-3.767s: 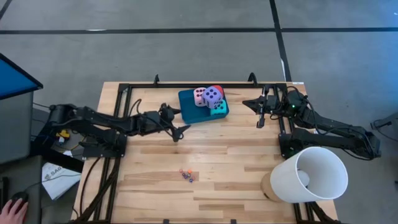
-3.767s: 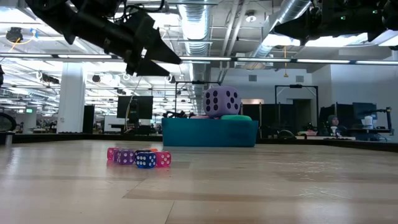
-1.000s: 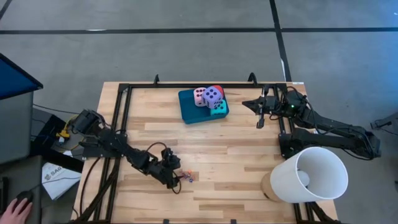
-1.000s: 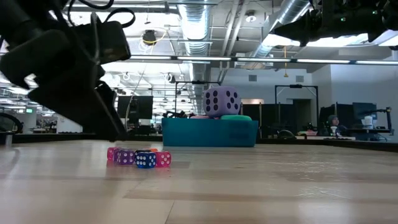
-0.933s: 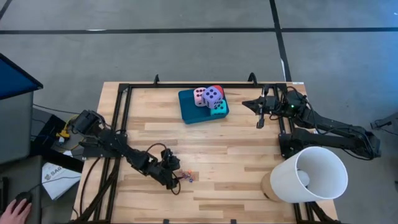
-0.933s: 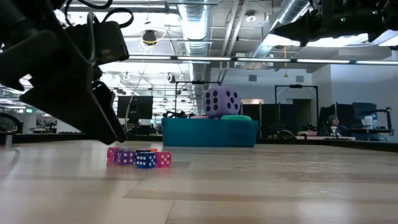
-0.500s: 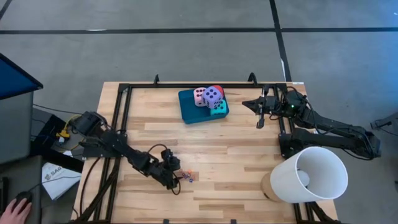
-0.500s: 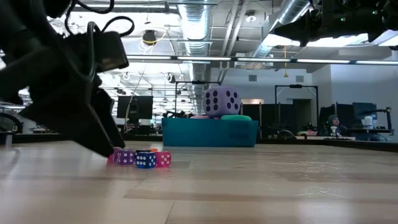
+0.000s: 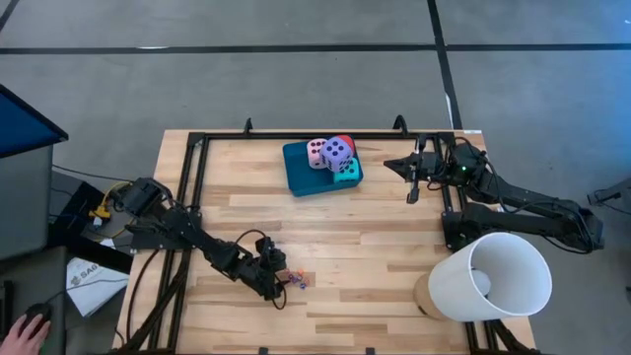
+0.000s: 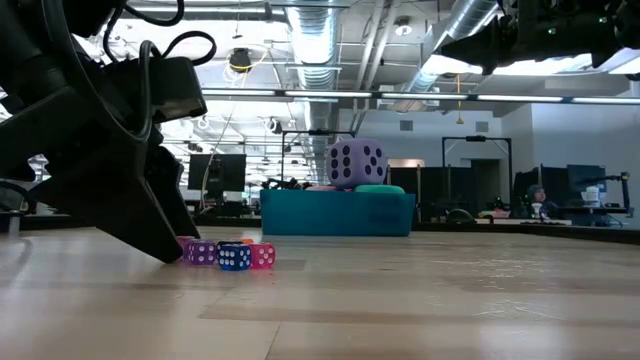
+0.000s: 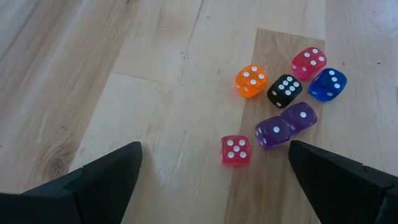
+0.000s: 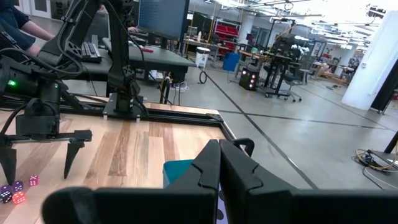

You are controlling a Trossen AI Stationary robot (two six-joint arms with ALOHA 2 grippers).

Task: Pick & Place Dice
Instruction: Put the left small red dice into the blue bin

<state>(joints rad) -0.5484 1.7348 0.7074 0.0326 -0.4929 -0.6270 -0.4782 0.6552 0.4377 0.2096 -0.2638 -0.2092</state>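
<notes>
Four large soft dice are stacked on a teal tray (image 9: 299, 170) at the table's far middle: purple (image 9: 337, 150) on top, with pink (image 9: 315, 153), red (image 9: 346, 140) and turquoise (image 9: 347, 171). Several small translucent dice (image 11: 280, 106) lie in a cluster near the table's front. My left gripper (image 11: 214, 180) is open and slants down over that cluster, its fingers on either side of the nearest red die (image 11: 236, 150) without touching. My right gripper (image 9: 414, 182) hangs shut at the far right, above the table.
A white bucket-like cylinder (image 9: 488, 276) stands upright at the near right corner. A black frame (image 9: 197, 187) runs along the table's left, far and right sides. A person's hand (image 9: 20, 330) rests off the table at the near left.
My left gripper has moved across and down close to the table beside the small dice, still open. The dice have not moved.
</notes>
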